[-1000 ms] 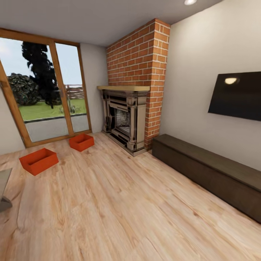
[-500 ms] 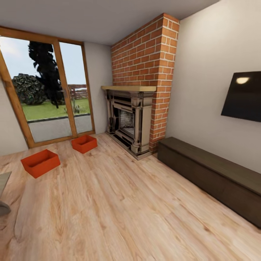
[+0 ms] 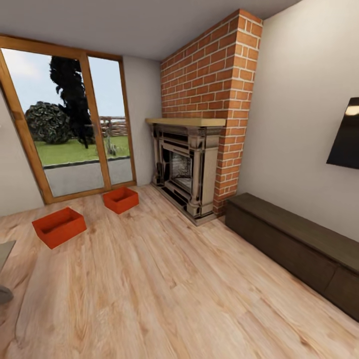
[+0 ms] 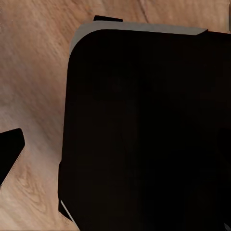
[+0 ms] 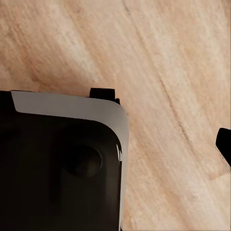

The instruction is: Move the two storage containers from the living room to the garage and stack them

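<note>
At the far left of the head view a grey corner of some low furniture [image 3: 5, 271] juts in from the edge, sitting on the light wood-plank floor [image 3: 164, 294] of the living room. Next comes the first storage container [image 3: 59, 227], orange-red and open-topped, resting on the planks with bare floor all round it. Just beyond it, a little to the right and nearer the wood-framed glass doors [image 3: 75, 124], sits the second storage container [image 3: 120, 199] — apart from the first, not touching it or the door frame. Through the glass are grass, shrubs and a dark tree. Further right stands the fireplace [image 3: 187, 174] under a wooden mantel, set into a tall brick chimney breast [image 3: 214, 75]. Along the right wall runs a long dark low cabinet [image 3: 294, 244], with a black wall-mounted screen [image 3: 346, 134] above it at the frame's edge. Nothing lies on the open floor between the camera and the two bins. Both wrist views look down at the plank floor past a dark body with a pale rounded rim [image 4: 144, 134] [image 5: 62, 163] — I cannot tell how wide either pincer stands.
</note>
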You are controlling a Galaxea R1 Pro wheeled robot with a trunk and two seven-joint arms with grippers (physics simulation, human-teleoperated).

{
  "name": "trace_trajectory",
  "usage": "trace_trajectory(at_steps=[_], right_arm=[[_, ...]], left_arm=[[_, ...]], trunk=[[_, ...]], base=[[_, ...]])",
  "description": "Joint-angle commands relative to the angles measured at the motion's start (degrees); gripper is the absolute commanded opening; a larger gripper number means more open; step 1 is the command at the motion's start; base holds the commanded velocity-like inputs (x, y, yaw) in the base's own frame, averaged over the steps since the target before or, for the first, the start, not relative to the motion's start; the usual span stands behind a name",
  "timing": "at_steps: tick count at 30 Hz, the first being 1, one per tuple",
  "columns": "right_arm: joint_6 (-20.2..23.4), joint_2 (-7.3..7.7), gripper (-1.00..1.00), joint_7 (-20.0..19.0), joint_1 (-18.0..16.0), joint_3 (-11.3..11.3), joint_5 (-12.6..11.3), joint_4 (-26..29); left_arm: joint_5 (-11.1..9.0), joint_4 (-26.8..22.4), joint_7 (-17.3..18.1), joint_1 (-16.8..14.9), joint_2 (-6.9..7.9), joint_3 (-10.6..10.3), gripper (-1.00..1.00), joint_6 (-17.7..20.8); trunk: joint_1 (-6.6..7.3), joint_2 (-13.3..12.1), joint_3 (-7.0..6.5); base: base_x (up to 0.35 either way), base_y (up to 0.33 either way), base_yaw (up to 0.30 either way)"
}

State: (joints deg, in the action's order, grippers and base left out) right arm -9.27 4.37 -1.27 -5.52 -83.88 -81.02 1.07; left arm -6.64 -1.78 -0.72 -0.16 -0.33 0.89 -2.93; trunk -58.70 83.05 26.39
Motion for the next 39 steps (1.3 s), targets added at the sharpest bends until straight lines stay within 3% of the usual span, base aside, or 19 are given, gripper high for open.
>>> trace_trajectory(at_steps=[1,39], right_arm=[[-0.1,0.05,1.00,-0.1,0.0,-0.4,-0.6,0.1],[-0.1,0.02,1.00,-0.1,0.0,-0.4,-0.5,0.1]], left_arm=[[-0.5,0.0,-0.1,0.0,-0.02,0.0,1.00,-0.1],[-0.5,0.0,-0.1,0.0,-0.02,0.0,1.00,-0.1]], trunk=[[-0.03,0.0,0.06],[-0.03,0.0,0.06]], base=[[0.322,0.000,0.000],[0.322,0.000,0.247]])
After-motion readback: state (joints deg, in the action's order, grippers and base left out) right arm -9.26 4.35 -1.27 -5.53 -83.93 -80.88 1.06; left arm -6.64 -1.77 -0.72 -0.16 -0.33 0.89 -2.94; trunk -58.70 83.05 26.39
